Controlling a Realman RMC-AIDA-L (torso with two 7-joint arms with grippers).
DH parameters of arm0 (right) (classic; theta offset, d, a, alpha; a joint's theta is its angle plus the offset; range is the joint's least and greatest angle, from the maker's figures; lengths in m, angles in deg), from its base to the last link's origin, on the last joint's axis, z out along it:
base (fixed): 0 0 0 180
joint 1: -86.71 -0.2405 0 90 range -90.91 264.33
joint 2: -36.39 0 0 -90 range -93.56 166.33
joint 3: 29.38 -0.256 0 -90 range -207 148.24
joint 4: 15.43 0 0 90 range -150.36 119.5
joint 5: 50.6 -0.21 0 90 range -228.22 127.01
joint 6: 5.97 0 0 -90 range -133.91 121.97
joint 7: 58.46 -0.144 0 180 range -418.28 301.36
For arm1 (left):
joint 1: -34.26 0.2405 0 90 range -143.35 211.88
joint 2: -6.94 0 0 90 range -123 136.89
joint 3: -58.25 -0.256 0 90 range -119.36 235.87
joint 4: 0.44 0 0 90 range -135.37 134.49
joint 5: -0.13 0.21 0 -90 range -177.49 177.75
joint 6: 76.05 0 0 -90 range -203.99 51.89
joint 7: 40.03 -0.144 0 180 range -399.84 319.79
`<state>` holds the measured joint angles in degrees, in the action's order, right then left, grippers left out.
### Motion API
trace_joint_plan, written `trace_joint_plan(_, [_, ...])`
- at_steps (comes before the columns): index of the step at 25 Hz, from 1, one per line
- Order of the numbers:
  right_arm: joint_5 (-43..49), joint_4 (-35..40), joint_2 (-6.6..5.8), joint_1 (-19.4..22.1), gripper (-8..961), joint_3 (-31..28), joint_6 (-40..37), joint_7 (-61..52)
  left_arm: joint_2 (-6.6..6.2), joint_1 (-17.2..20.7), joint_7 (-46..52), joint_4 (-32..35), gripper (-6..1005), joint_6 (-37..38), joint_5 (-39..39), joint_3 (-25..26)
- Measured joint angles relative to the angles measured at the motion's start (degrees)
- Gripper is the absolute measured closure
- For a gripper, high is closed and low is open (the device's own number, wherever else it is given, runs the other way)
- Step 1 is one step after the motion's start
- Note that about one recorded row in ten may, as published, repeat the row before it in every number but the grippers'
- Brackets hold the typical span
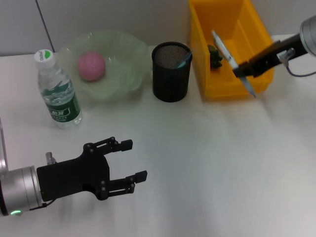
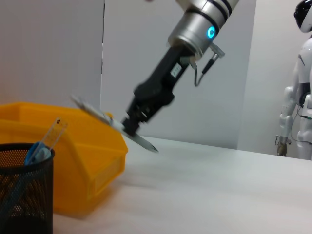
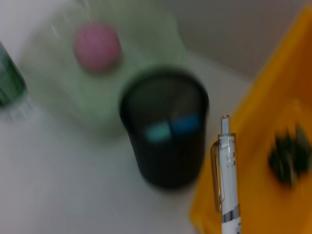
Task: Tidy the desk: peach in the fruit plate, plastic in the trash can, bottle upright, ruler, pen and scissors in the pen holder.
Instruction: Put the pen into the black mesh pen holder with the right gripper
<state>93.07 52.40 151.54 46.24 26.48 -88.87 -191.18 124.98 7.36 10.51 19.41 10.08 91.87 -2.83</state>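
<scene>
At upper right of the head view: right gripper (image 1: 240, 69) pinching a white pen (image 1: 232, 63), tilted, above the yellow bin (image 1: 213, 85), which has a dark green crumpled piece (image 1: 215, 56) inside. Just left of the bin: black mesh pen holder (image 1: 171, 74), with a blue item and a clear ruler (image 2: 51, 137) in it. At upper left: pink peach (image 1: 91, 65) in the pale green plate (image 1: 129, 74); beside it, bottle (image 1: 58, 92) upright. At lower left: left gripper (image 1: 136, 160) spread wide, holding nothing, over the white table (image 1: 222, 163).
</scene>
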Motion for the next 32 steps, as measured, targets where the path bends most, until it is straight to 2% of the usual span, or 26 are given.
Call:
trace_joint_plan(8, [-13.6,3.6,1.26,3.9,834,-0.1,9.9,8.2,0.08,-0.1,0.0,0.1,202,0.0,-0.1,0.0])
trace_joint_plan(13, [-22.2,1.7,3.23,5.4,834,-0.8,18.1,16.7,0.09,-0.1,0.0,0.3,202,0.0,-0.1,0.2])
trace_joint_plan(16, [-29.2,-1.2,3.72,5.8,834,-1.2,21.5,22.7,0.09,-0.2,0.0,0.3,202,0.0,-0.1,0.7])
trace_joint_plan(23, [-48.9,-14.0,3.43,5.3,834,-5.4,23.9,40.4,0.09,-0.2,0.0,0.8,202,0.0,-0.1,0.8])
trace_joint_plan(29, [-56.6,-24.4,2.35,4.2,835,-9.1,23.6,53.3,0.08,0.2,-0.7,0.8,202,-0.1,-0.1,1.4])
trace_joint_plan(32, [-58.2,-28.7,1.72,3.3,835,-9.6,23.7,55.3,0.06,0.3,-0.7,0.9,202,-0.2,-0.1,1.4])
